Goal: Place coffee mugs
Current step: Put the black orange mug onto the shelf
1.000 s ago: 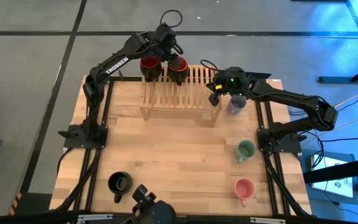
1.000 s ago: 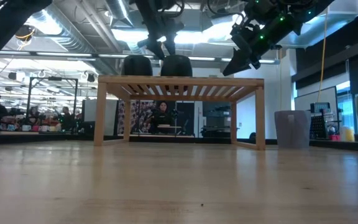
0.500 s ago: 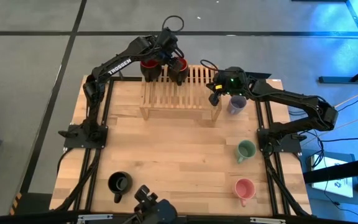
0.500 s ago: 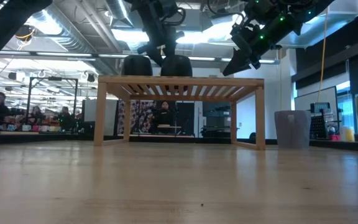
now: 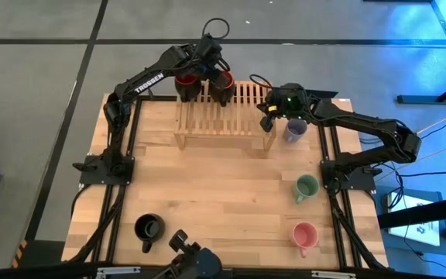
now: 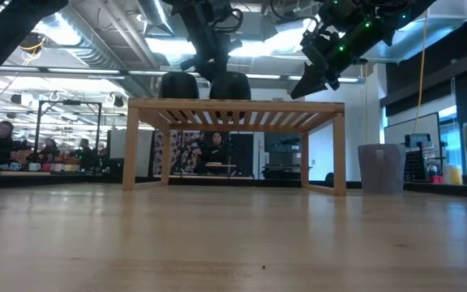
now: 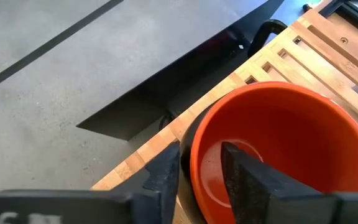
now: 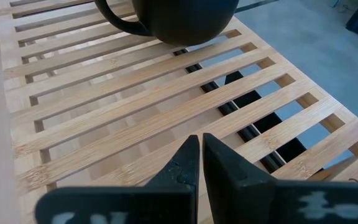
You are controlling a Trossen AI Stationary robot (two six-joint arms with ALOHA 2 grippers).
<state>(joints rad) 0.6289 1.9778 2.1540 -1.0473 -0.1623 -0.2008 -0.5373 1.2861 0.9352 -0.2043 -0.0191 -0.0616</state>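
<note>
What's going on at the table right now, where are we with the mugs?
The left gripper straddles the rim of the red-orange mug standing on the slatted wooden rack, beside the dark red mug. The right gripper hangs shut over the rack's right end, holding nothing. The lavender-blue mug, green mug, pink mug and black mug sit on the table.

The slatted wooden rack [image 5: 223, 116] stands along the table's [image 5: 207, 201] far edge, with a dark red mug [image 5: 186, 84] and a red-orange mug [image 5: 222, 85] crowding its far left part. The left gripper [image 5: 210, 71] straddles the red-orange mug's rim. The rack's right slats lie bare. The table's middle is open; mugs stand along the right edge and near corners.
</note>
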